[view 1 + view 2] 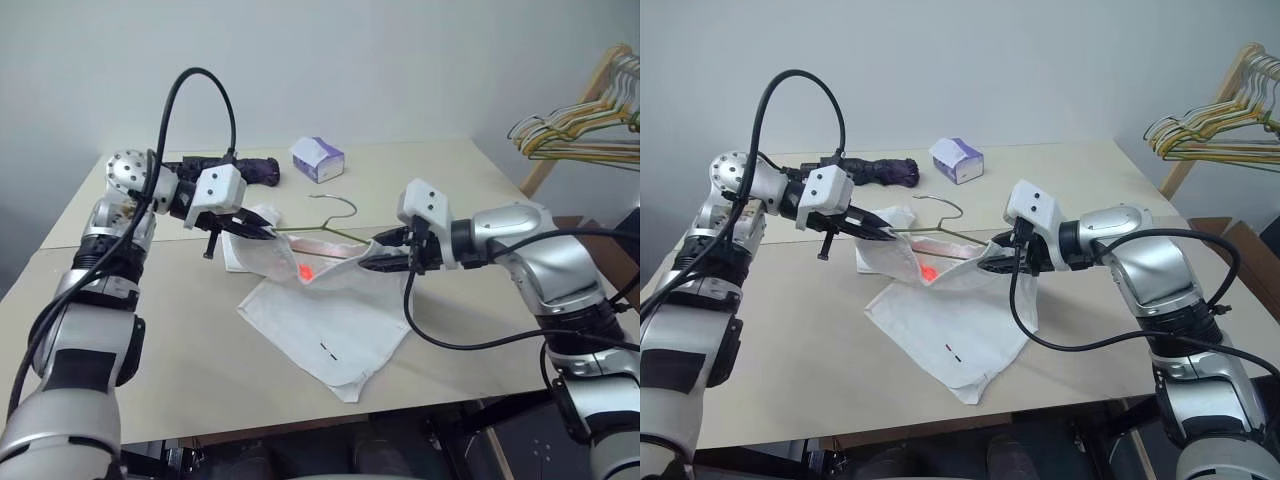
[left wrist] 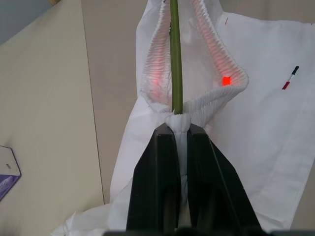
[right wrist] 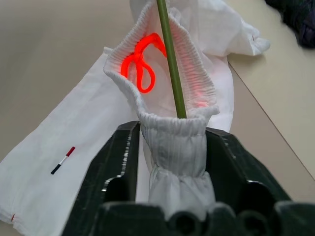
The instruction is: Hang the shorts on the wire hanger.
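The white shorts [image 1: 330, 320] hang by their gathered waistband [image 2: 197, 44] between my two grippers, and the legs trail down onto the beige table [image 1: 180, 350]. The olive wire hanger [image 1: 312, 233] runs through the stretched waistband opening, its hook [image 1: 345, 203] standing up behind. My left gripper [image 1: 262, 232] is shut on one bunched end of the waistband, where the wire [image 2: 175, 59] meets it. My right gripper [image 1: 372, 262] is shut on the other bunched end [image 3: 174, 142]. A red drawstring bow shows inside the waistband [image 1: 305, 270].
A white-and-purple tissue box [image 1: 317, 159] and a dark purple bundle [image 1: 245, 170] lie at the back of the table. A bunch of coloured hangers [image 1: 575, 130] hangs on a wooden rack at the far right. The table's front edge [image 1: 250, 425] is close to me.
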